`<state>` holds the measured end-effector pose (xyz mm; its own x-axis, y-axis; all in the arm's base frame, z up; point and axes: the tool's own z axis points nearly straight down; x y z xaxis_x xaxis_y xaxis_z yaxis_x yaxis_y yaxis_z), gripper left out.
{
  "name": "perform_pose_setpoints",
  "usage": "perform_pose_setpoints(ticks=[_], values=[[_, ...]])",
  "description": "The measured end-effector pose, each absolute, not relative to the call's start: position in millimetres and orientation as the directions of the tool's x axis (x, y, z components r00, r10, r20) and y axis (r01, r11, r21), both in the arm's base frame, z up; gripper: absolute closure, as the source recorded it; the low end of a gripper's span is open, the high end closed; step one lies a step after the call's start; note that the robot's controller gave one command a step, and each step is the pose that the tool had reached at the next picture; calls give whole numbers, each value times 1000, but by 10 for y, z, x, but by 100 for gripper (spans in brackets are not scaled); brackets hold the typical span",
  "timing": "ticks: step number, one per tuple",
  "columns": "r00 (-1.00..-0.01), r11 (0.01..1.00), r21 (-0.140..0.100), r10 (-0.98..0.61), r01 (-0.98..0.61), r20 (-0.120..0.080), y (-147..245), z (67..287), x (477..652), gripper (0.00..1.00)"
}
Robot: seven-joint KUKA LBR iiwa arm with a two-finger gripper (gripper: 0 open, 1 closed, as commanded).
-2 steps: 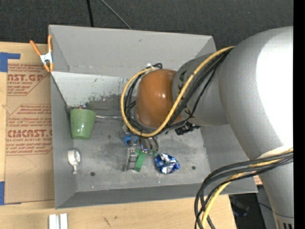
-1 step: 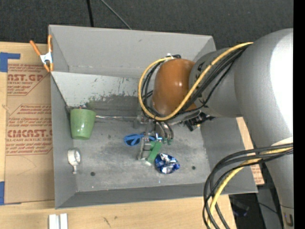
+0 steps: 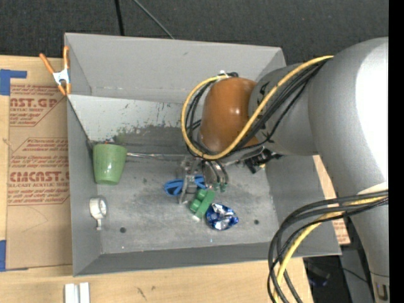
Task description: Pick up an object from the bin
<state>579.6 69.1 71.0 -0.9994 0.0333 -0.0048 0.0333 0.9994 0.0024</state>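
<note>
Your claw hangs low over the middle of the bin, under the orange cover at the wrist. You cannot tell from here how far it is open or whether it has hold of anything. Two things lie right at its tip. A blue plastic piece pokes out from under the claw toward the left, its long axis running roughly left to right. A green block lies just beside the claw on the near side. A crumpled blue-and-white wrapper sits just near and right of that block. The green cup and a small white piece lie well apart by the left wall. Treat the blue piece as the likelier pick: it lies under and just left of the claw, so the closing line would need to cross that left-right axis
</note>
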Motion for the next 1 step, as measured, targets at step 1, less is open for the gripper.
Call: perform_pose_setpoints(ticks=[1], values=[[-1000, 1000, 1, 11, 11, -10, 816, 2090, 5710, 100]])
